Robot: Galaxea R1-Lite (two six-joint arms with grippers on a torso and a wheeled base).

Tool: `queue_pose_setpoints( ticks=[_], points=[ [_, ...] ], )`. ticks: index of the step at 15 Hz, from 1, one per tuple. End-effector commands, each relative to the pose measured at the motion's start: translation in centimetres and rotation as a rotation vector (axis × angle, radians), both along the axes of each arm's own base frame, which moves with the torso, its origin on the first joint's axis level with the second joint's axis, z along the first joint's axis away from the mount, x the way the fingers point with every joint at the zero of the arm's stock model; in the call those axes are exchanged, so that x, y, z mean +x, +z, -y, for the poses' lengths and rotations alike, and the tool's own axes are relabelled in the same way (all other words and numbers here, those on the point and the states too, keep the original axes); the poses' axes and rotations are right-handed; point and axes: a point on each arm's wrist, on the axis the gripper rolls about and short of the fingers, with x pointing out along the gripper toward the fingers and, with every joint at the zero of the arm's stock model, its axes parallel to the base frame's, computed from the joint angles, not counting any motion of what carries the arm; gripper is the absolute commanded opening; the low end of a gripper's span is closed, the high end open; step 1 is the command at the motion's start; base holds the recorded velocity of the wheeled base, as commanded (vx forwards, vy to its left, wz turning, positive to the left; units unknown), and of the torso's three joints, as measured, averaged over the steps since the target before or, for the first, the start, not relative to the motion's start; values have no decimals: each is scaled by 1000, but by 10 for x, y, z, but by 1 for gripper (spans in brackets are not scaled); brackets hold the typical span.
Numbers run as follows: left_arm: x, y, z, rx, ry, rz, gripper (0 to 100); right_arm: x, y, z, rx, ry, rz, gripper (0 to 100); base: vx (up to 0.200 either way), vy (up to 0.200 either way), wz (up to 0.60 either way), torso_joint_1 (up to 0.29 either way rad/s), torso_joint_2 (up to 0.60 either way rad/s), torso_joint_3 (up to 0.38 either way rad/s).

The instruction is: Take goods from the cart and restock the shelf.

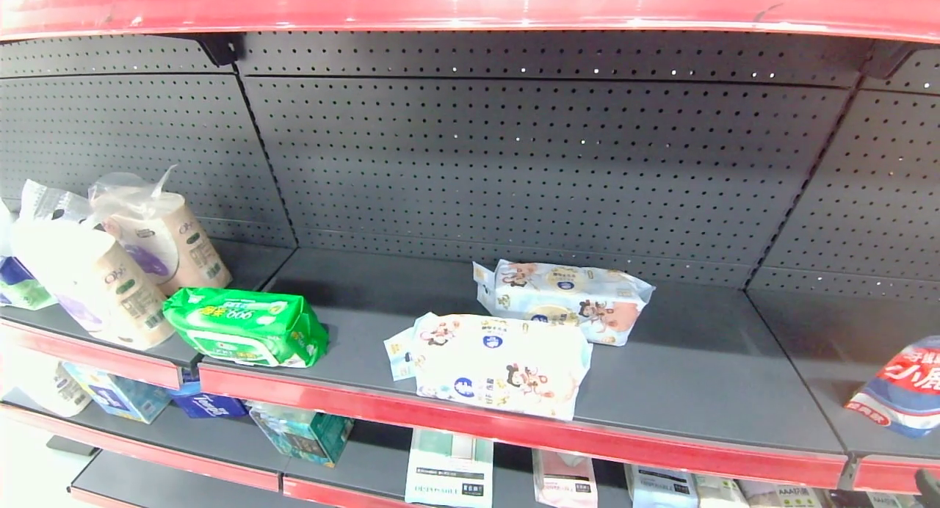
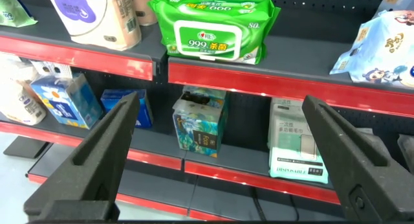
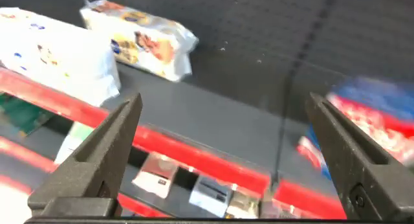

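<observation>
Your left gripper [image 2: 220, 104] and right gripper [image 3: 223, 101] both spread, empty; bare stretch of shelf [image 1: 698, 361] lies between front white wipes pack [image 1: 499, 365] and blue-red bag [image 1: 899, 383], nearest your right.

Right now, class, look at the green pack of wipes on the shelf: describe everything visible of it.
The green pack of wipes is a soft, glossy plastic pouch, bright green, with a white flap label on the face turned toward the aisle. It looks full and unopened. It lies lengthwise at the front edge of the dark shelf, close beside the wrapped paper rolls; whether they touch is unclear.
</observation>
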Motion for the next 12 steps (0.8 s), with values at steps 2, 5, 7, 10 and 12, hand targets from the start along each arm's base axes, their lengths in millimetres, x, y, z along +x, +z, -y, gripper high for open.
queue_pose_setpoints(
  ticks=[2,5,7,10,12],
  points=[
    [0,0,0,0,2,-2,100,-19,-45,5,33,-137,42,100,0,0,0,0,0,0],
    [0,0,0,0,0,-2,100,-19,-52,8,115,-277,-23,100,0,0,0,0,0,0],
    [0,0,0,0,2,-2,100,-19,-52,6,167,-204,-33,100,0,0,0,0,0,0],
    [0,0,0,1,1,-2,100,-18,-52,3,149,-85,-55,100,0,0,0,0,0,0],
    [0,0,0,1,0,-2,100,-18,-51,2,140,-155,-57,100,0,0,0,0,0,0]
  ],
)
